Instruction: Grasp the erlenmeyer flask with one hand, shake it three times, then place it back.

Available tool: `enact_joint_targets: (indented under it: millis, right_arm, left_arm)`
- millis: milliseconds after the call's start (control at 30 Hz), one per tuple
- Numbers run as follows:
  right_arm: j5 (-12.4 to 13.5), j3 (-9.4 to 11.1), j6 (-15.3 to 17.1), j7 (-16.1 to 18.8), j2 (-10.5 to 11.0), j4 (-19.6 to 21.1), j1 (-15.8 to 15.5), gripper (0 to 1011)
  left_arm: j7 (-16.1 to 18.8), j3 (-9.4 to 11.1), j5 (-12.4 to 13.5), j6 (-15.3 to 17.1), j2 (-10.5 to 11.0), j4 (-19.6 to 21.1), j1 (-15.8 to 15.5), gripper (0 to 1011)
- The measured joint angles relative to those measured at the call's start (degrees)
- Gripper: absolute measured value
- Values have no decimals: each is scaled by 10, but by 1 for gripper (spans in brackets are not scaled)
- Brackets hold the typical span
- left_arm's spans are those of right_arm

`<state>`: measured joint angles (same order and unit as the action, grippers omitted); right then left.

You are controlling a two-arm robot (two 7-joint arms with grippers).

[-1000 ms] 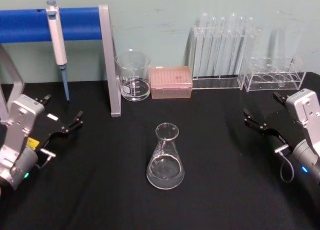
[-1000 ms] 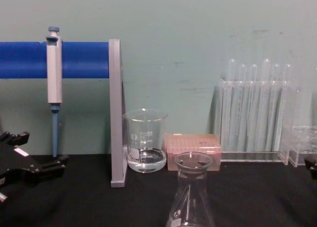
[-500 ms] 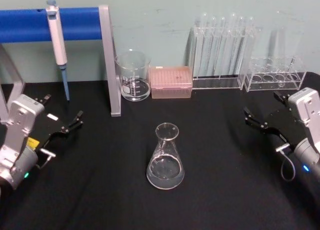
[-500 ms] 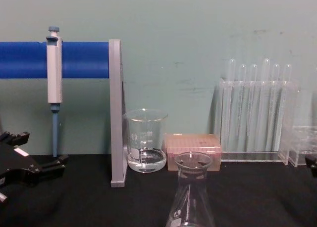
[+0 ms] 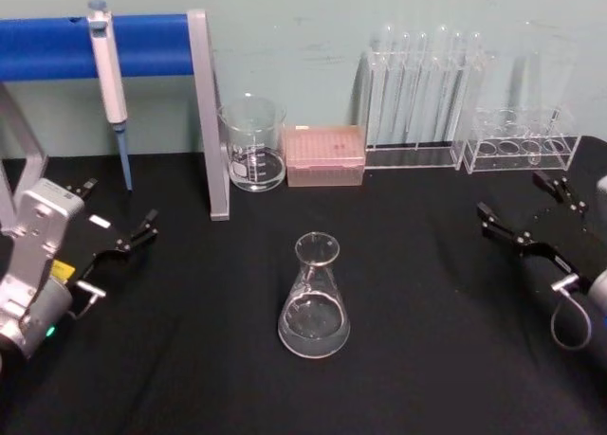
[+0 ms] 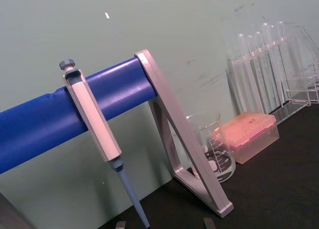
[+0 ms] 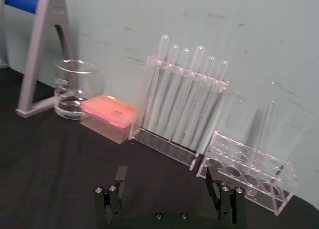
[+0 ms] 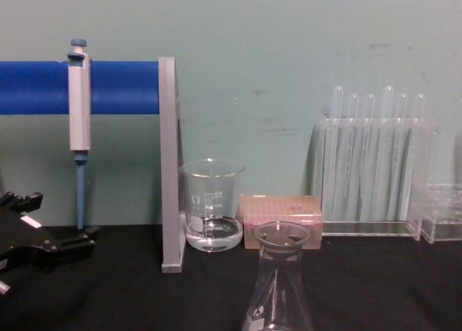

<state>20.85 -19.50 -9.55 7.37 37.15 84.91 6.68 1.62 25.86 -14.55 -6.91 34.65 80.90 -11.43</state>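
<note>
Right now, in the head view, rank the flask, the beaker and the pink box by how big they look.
1. erlenmeyer flask, though it stands nearest the camera.
2. beaker.
3. pink box, only slightly smaller than the beaker.

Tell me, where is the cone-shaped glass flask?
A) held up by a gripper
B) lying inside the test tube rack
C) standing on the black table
C: the erlenmeyer flask stands upright on the black table, apart from the open left gripper and the open right gripper.
</note>
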Motion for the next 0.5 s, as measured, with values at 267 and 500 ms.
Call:
enact_joint_targets:
  millis: [267, 500]
  right_arm:
    - [42, 24, -2, 56, 23, 40, -43, 1000]
    - [75, 33, -1, 107, 35, 79, -78, 1000]
  left_arm:
    - [0, 0, 0, 0, 0, 0, 0, 1001]
    - [0, 0, 0, 0, 0, 0, 0, 1001]
